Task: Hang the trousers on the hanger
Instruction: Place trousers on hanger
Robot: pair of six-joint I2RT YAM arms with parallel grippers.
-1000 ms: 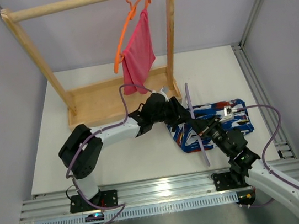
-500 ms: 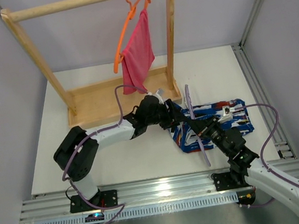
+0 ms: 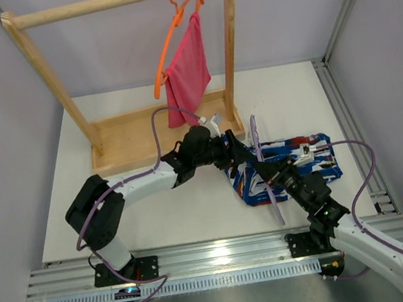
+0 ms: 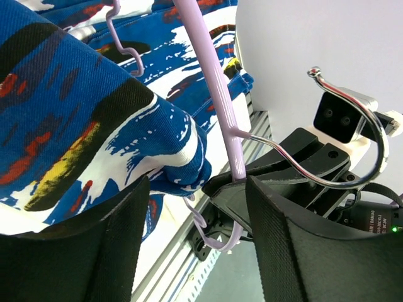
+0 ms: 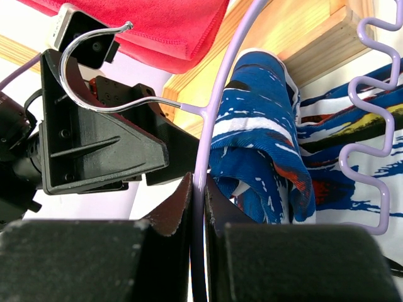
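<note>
Counts: one pair of trousers (image 3: 315,156), two hangers, the lilac hanger (image 3: 255,137) and an orange hanger (image 3: 170,44), one pink cloth (image 3: 188,74), one wooden rack (image 3: 120,1), two arms. Orange hanger hangs on the rack's top bar with the pink cloth draped on it. Trousers lie mostly flat on the right side of the table (image 3: 151,218), in front of the rack base. One fold is raised and bunched against the lilac hanger's rod; can't tell if it passes over the bar. Left arm (image 3: 138,181) stretches low across the table to the right, and the left gripper (image 3: 236,154) sits at the trousers' left end. Its jaws stand well apart, closed on nothing, with the raised fold and the hanger rod in the gap between them. Right arm (image 3: 364,237) reaches in from the near right corner. The right gripper (image 3: 269,175) is pinched tight on the lilac hanger's rod, holding it up on edge across the trousers with the metal hook (image 4: 271,146) pointing toward the left arm. Both grippers are very close, almost facing each other. Rack base is just behind the left gripper, and the trousers' far end is near the right rail (image 3: 348,123). White tabletop shows left of the trousers, in front of the left arm.
</note>
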